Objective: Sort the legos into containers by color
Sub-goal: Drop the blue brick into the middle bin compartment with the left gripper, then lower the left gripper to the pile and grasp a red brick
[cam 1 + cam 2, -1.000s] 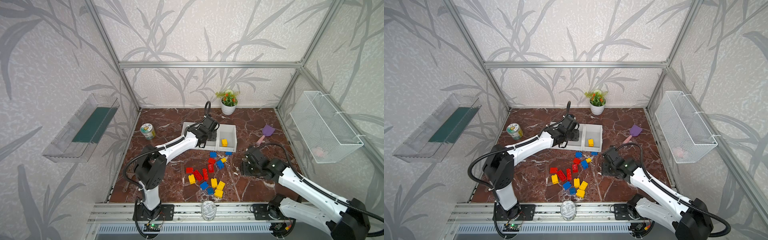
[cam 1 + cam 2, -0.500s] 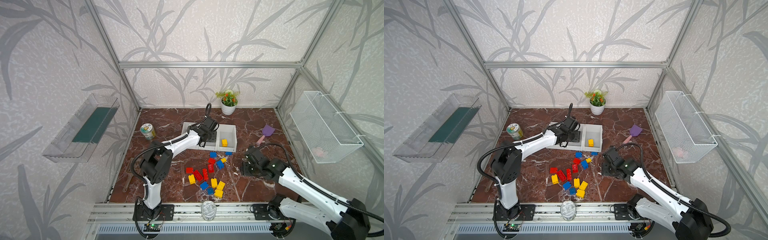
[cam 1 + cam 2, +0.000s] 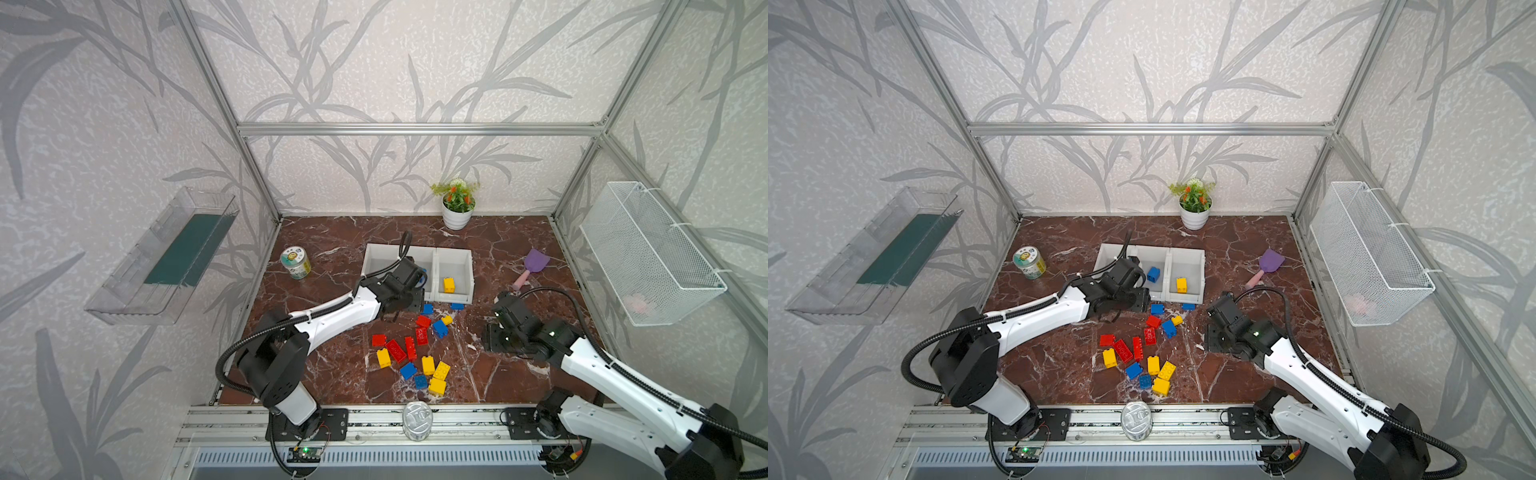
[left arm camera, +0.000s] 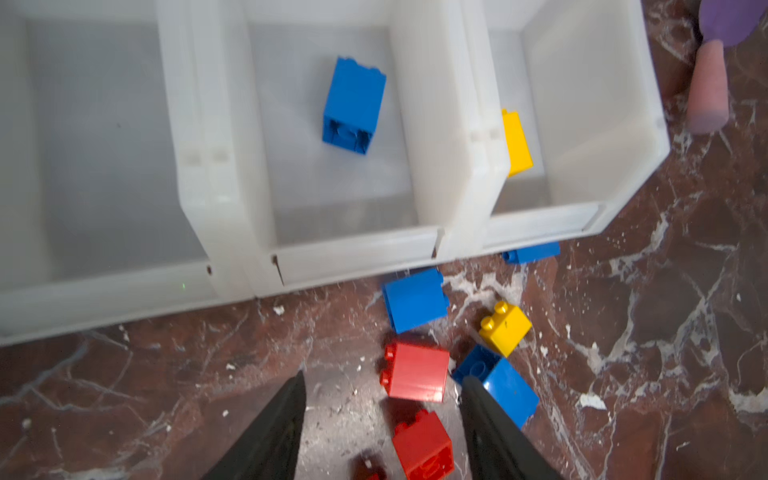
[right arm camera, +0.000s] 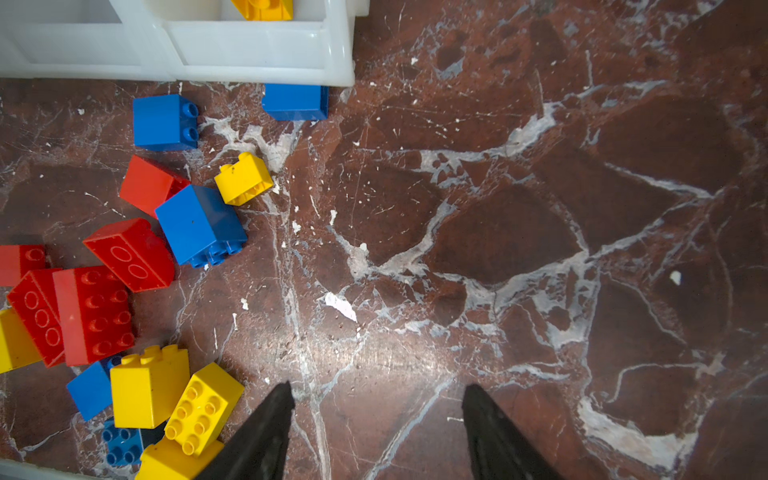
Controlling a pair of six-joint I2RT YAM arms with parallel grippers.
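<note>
Legos [image 3: 395, 351] mostly unsorted, both my jaws released, empty; I'd square left jaws on red brick [image 4: 415, 372] just ahead.

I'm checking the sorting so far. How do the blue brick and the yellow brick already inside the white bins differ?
The blue brick lies in the middle bin, the yellow brick in the bin at the right end. The blue brick lies tipped, hollow underside showing; the yellow brick's underside is hidden. Each sits alone in its bin.
</note>
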